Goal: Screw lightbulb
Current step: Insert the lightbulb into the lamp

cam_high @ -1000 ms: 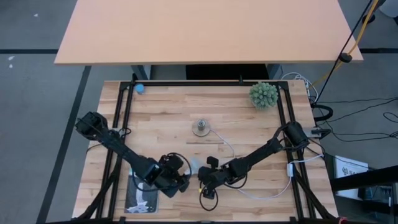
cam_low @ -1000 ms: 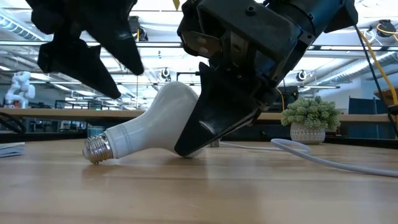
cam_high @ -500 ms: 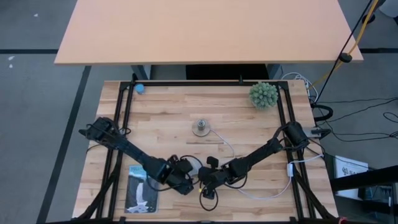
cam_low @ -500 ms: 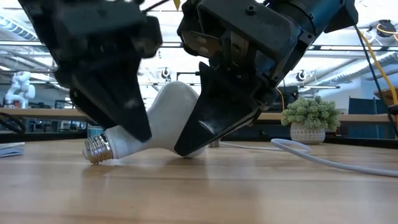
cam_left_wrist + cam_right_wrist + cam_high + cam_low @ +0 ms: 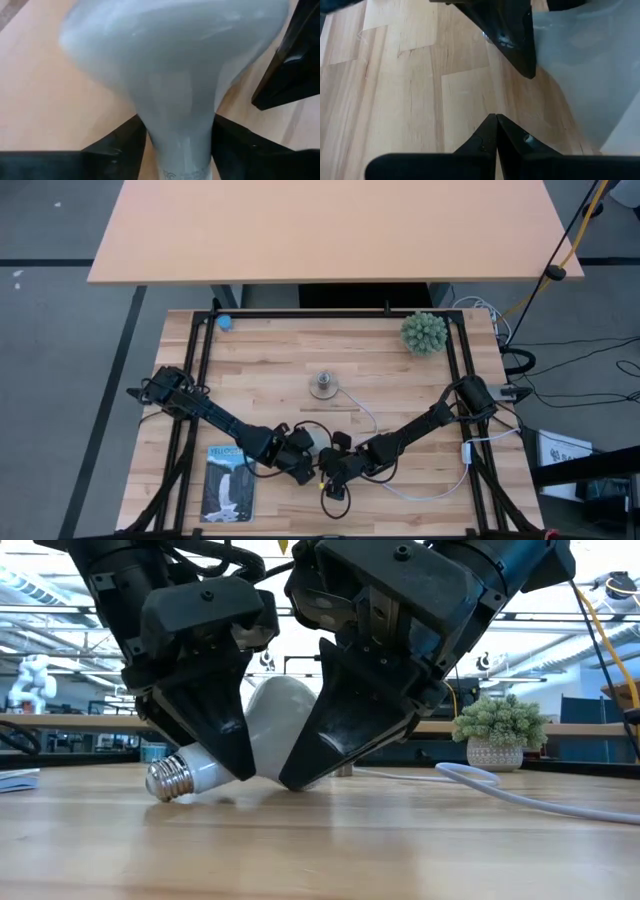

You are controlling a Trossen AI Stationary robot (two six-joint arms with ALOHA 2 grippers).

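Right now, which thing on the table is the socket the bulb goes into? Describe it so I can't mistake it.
Start at the wooden table and go to its middle, ahead of both grippers. The socket is the small round grey disc there, with a white cord trailing from it. Unlike the spiky green plant and the small blue ball at the far corners, it is flat and grey.

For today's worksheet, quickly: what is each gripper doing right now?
Left gripper: fingers on either side of the lightbulb neck, gripping it.
Right gripper: shut, empty, beside the lightbulb's globe.
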